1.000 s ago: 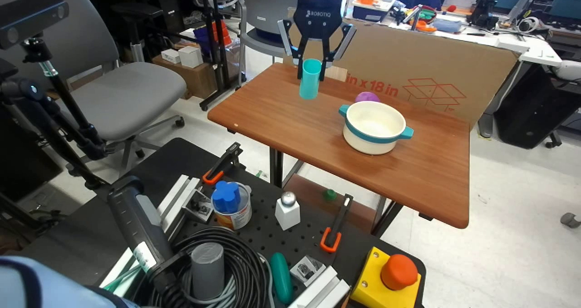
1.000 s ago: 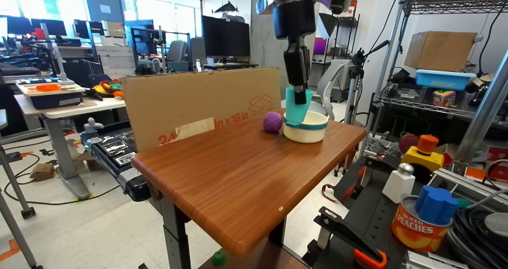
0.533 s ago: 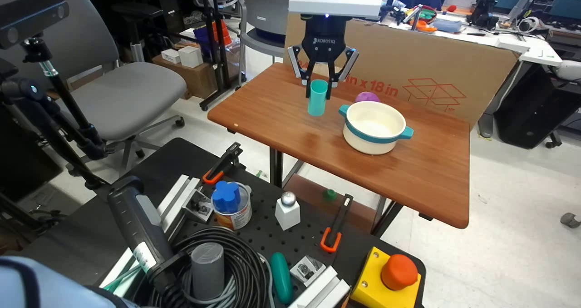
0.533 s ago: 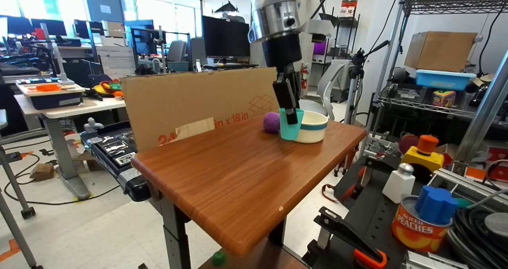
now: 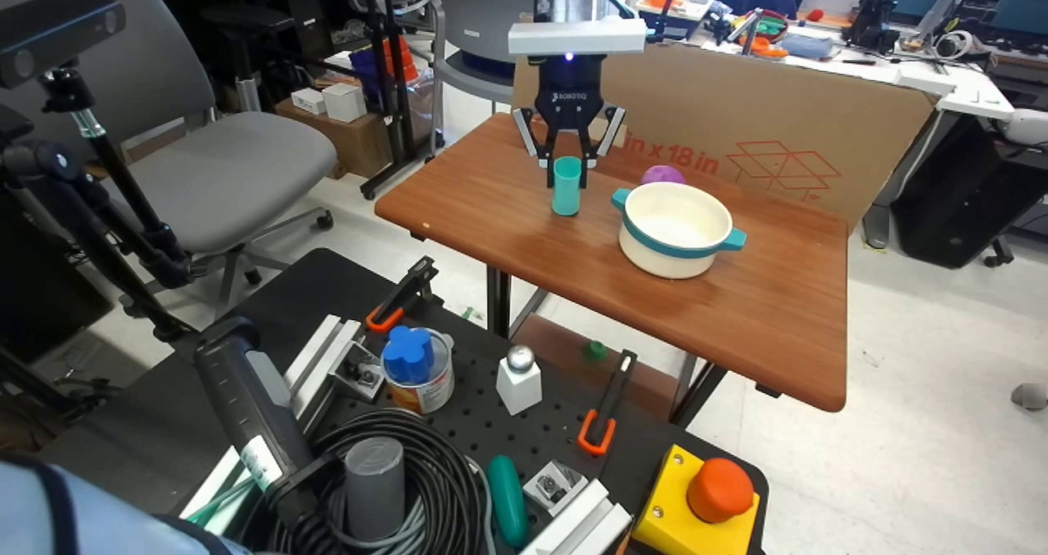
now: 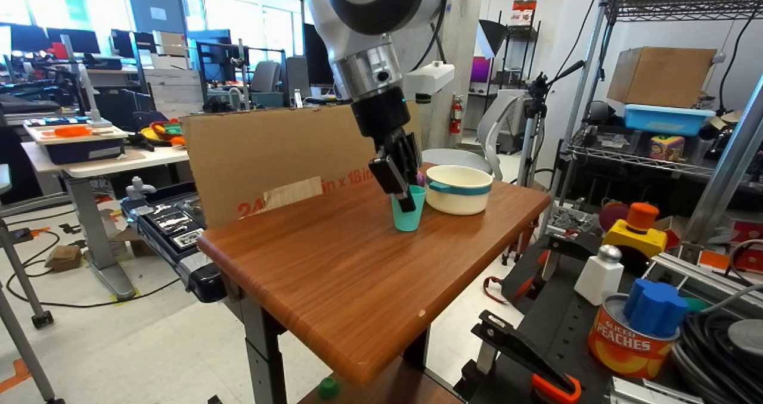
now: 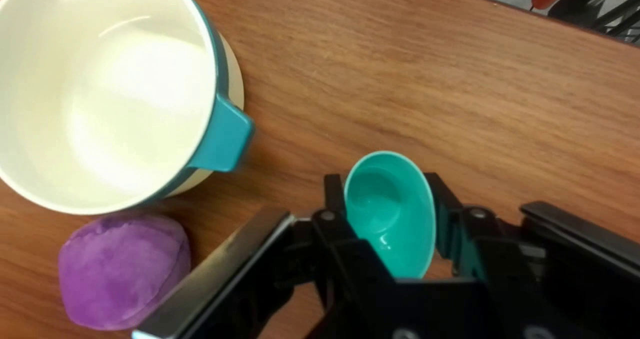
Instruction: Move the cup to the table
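My gripper is shut on the small teal cup, one finger on each side of it. The cup looks nearly upright. Its base is right at the surface of the brown wooden table; whether it touches cannot be told. In the wrist view I look down into the cup, between black fingers; the lower part of its rim is hidden behind the gripper body.
A cream bowl with teal handles stands beside the cup, a short gap away. A purple ball lies by the bowl. Upright cardboard lines the table's back edge. A black cart with clamps, a can and a yellow button box sits in front.
The arm has come down, lowering the held cup from well above the table to its surface. In an exterior view the cup has also shifted left, away from the bowl. The grip stayed shut.
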